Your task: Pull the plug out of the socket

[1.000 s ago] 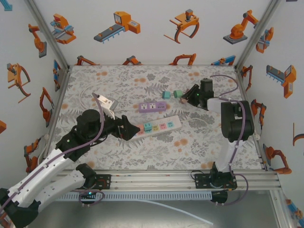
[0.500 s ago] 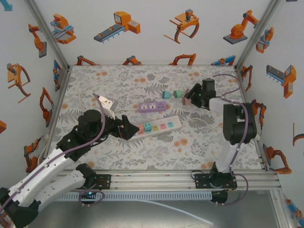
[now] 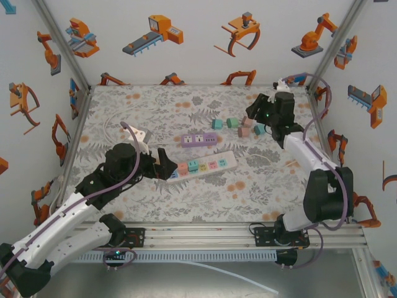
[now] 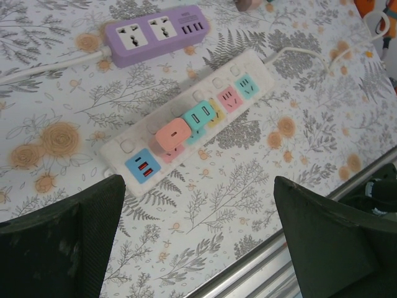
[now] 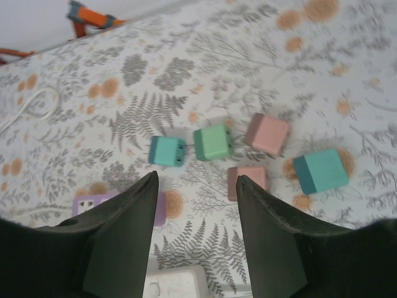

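The white socket strip (image 4: 251,62) lies diagonally on the floral table, also seen mid-table (image 3: 224,162). Two plugs stand in it side by side: a pink plug (image 4: 173,133) and a teal plug (image 4: 198,115), which appear as the pink plug (image 3: 183,168) and teal plug (image 3: 193,166) from above. My left gripper (image 4: 198,236) hovers wide open just short of the strip's left end, its fingers (image 4: 62,248) holding nothing; from above, the left gripper (image 3: 166,166) is beside that end. My right gripper (image 5: 197,186) is open and empty above loose plugs, at the far right (image 3: 254,115).
A purple socket strip (image 3: 200,139) lies behind the white one. Several loose plugs rest near the right gripper: teal (image 5: 166,151), green (image 5: 213,142), two pink (image 5: 268,133) (image 5: 248,180) and another teal (image 5: 321,171). The metal front rail (image 4: 279,267) runs well in front of the left gripper.
The right gripper has opened, left a pink plug on the table among the loose ones, and drawn back toward the far right corner. The left gripper has shifted slightly left.
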